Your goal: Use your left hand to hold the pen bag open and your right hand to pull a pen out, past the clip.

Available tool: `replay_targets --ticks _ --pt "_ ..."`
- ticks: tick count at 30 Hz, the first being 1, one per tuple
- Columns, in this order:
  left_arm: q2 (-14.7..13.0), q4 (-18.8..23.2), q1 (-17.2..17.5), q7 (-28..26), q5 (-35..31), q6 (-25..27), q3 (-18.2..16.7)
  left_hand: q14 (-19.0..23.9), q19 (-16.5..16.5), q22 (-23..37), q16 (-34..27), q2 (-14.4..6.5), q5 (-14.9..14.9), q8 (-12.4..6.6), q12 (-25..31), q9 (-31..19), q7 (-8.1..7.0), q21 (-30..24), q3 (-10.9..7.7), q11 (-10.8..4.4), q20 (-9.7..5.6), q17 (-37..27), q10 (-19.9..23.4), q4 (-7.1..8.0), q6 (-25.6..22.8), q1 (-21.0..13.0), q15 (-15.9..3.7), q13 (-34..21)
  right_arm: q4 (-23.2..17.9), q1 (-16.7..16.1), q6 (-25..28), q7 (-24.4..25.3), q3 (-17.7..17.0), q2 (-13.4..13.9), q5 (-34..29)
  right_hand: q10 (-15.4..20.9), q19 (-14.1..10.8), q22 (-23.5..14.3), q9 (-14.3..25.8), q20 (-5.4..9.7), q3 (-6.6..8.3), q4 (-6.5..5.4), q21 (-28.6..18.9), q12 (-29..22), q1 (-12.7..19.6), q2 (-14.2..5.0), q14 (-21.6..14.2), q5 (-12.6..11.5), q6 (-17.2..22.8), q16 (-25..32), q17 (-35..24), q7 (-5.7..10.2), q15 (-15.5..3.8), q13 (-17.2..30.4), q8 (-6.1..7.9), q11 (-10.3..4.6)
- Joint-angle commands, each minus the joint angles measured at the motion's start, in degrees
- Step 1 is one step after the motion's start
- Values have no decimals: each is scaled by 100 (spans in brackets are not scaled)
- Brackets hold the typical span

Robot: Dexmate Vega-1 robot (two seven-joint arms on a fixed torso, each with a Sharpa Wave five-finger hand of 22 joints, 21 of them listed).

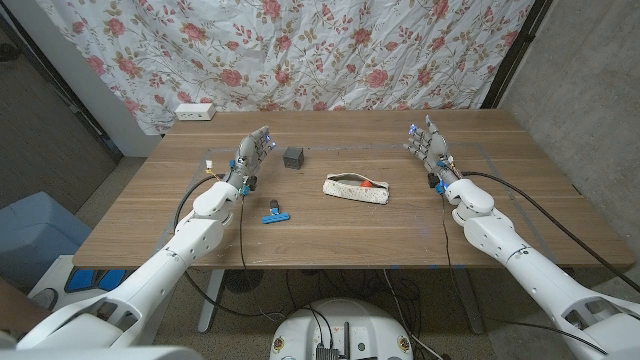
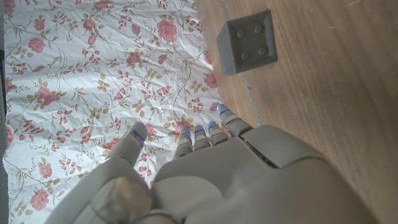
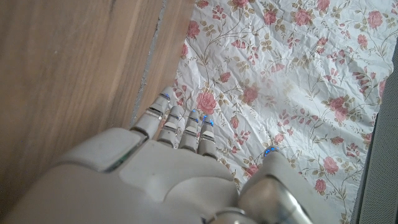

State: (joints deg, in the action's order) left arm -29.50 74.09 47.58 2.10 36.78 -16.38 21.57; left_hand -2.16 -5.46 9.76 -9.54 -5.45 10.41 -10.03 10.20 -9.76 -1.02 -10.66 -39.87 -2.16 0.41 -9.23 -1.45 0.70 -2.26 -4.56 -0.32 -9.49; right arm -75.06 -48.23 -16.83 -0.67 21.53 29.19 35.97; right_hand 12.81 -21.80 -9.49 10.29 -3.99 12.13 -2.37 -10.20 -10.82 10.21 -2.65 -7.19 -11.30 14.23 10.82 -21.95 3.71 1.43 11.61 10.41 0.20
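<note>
While both arms reach in from the bottom corners of the head view, the pen bag (image 1: 357, 189) lies at the middle of the wooden table (image 1: 150, 225), untouched by either hand. It is a pale, speckled pouch set slightly aslant, with a small red-orange object (image 1: 369, 184) showing at its upper edge (whether that is a pen tip or part of the zip cannot be told).

Left hand (image 1: 255, 151): raised at upper left of centre, fingers extended and slightly apart, holding nothing. In the left wrist view the same hand (image 2: 205, 180) shows its palm, the fingertips (image 2: 202, 132) pointing towards the floral cloth (image 2: 93, 74).

Right hand (image 1: 428, 141): raised at upper right of centre, fingers likewise extended and apart, holding nothing. The right wrist view shows the palm of that hand (image 3: 174, 180) beside the table edge, with flowered fabric beyond it.

Both hands stand well apart from the bag, 1 on each side.

Other items:
- A dark grey cube (image 1: 292, 157) sits just right of the left hand, above and left of the bag; the left wrist view shows 4 round dimples on its face (image 2: 247, 42).
- A blue and black clip (image 1: 274, 214) lies below the cube, left of the bag.
- A white box (image 1: 195, 112) rests at the table's upper left corner.
</note>
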Motion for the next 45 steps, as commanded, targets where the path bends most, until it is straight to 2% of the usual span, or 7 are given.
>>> replay_targets --ticks 1,15,22,25,29,34,45 --pt "-66 222 -33 -92 -167 147 96 -29 -71 13 -41 -318 31 -50 53 -10 -31 -30 -27 -64 23 -11 16 -41 -102 -34 1 -28 -228 -152 -129 210 -7 37 -149 38 -31 -25 15 -13 54 8 -42 -29 36 -17 -48 -49 72 27 -2 4 -4 9 35 2" --pt "-405 1011 11 -379 -555 647 242 7 -78 2 -46 -290 6 -98 68 -5 -100 -26 -36 -113 18 -12 91 -254 -346 -140 -7 -26 -659 -352 84 578 -47 247 -365 30 -7 -24 10 3 85 43 -41 -30 60 -58 -49 -76 133 25 69 4 -14 -4 57 14" --pt "-686 1580 140 -610 -791 1010 267 65 -124 -5 -55 -284 -18 -132 90 -2 -239 -32 -69 -158 2 -13 210 -477 -610 -274 -41 -25 -784 -413 190 698 -36 331 -475 34 4 -23 9 15 104 60 -40 -33 75 -81 -50 -85 143 25 99 -6 -11 -9 57 14" --pt "-782 1763 173 -698 -916 1124 285 78 -135 -8 -54 -261 -28 -133 94 -2 -274 -30 -74 -195 -10 -14 245 -553 -670 -313 -57 -25 -760 -440 119 657 -74 300 -400 37 6 -23 8 18 110 69 -41 -35 82 -88 -51 -89 149 25 114 -6 -12 -11 58 14" --pt "-873 1986 225 -832 -1076 1241 298 154 -178 -13 -63 -236 -45 -167 109 -1 -406 -28 -109 -293 -21 -15 366 -780 -942 -457 -102 -25 -761 -441 150 706 -69 320 -450 36 10 -22 8 22 117 76 -41 -35 87 -95 -51 -91 149 25 127 -13 -15 -13 57 10" --pt "-994 2127 193 -818 -1296 1316 361 275 -237 -14 -74 -206 -52 -198 127 -2 -530 -30 -124 -397 -44 -16 524 -977 -1257 -600 -163 -26 -659 -435 28 613 -101 277 -376 37 17 -22 7 28 128 89 -41 -36 96 -108 -53 -96 150 26 148 -9 0 -16 55 11" --pt "-1245 2651 95 -922 -1831 1828 517 389 -249 -16 -70 -146 -45 -239 133 -3 -626 -6 -143 -459 -72 -17 703 -1133 -1695 -855 -203 -26 -610 -445 -72 534 -131 294 -356 46 23 -22 6 37 144 109 -44 -40 105 -124 -53 -100 164 27 187 -19 -8 -21 57 16"
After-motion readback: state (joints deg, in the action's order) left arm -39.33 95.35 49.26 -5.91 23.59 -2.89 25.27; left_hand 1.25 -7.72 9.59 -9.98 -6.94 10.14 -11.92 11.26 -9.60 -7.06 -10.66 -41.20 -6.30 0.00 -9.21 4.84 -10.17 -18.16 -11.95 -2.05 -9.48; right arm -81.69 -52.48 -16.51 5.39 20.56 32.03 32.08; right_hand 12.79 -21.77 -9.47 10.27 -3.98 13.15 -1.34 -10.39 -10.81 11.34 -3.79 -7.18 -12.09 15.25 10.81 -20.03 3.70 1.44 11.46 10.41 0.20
